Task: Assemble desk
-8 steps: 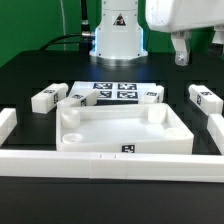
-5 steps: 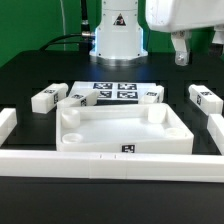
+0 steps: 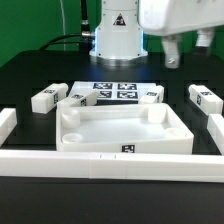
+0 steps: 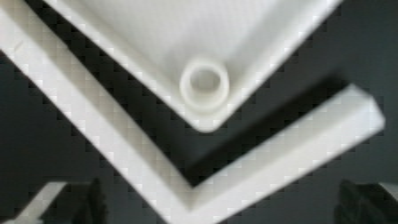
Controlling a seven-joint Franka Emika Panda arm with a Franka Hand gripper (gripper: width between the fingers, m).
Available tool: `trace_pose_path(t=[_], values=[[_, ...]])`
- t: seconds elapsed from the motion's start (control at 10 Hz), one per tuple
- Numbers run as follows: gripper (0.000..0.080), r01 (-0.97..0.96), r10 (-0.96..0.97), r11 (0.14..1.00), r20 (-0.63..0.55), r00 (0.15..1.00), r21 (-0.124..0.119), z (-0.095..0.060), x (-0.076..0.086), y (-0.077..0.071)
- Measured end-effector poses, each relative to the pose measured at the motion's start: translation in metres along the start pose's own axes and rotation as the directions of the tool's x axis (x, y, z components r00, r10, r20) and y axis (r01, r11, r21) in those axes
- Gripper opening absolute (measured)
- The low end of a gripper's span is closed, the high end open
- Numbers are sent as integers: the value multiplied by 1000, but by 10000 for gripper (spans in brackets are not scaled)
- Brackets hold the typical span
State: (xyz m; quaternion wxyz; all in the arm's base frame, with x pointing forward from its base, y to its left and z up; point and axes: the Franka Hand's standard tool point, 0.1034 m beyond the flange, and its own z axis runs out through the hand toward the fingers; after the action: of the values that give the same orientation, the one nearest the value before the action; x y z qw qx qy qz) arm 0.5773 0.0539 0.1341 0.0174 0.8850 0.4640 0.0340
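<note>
Covering nearly everything in view is a matt black tabletop (image 3: 30,75), with a green backdrop (image 3: 25,20) behind it and dark cables (image 3: 60,42) along its far edge. Low white bars fence the working area. A long front bar (image 3: 60,160) lies just in front of the panel, and a short side bar (image 3: 6,125) stands off to the exterior view's left of it. The arm's white base (image 3: 118,40) rises behind the panel.

The panel (image 3: 125,128) lies flat in the middle of the tabletop, rim upward, with round sockets in its corners. Close behind it lies the marker board (image 3: 112,90).

Four legs lie loose behind the panel. The first leg (image 3: 47,98) is well off to the exterior view's left and the second leg (image 3: 78,92) is at the marker board's left edge. The third leg (image 3: 150,94) is at its right edge and the fourth leg (image 3: 205,98) is off to the right.

The gripper (image 3: 188,45) hangs in the air above and behind the panel, toward the exterior view's right. Its jaws are spread wide with nothing between them.

The wrist view looks down on one corner socket (image 4: 205,85) of the panel. The fingertips (image 4: 54,200) show there only as dark blurs set far apart.
</note>
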Motion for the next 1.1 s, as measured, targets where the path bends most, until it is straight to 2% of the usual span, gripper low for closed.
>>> trace_pose_path(t=[0.1, 0.2, 0.5, 0.7, 1.0, 1.1], values=[[649, 150, -150, 989, 9, 989, 11, 5, -15, 2], [649, 207, -207, 978, 11, 978, 16, 6, -21, 5], [649, 373, -373, 928, 8, 928, 19, 7, -20, 4], [649, 504, -504, 864, 7, 864, 19, 9, -24, 5], [649, 791, -791, 612, 3, 612, 13, 32, -66, -3], [649, 796, -796, 605, -2, 605, 26, 40, -81, -5]])
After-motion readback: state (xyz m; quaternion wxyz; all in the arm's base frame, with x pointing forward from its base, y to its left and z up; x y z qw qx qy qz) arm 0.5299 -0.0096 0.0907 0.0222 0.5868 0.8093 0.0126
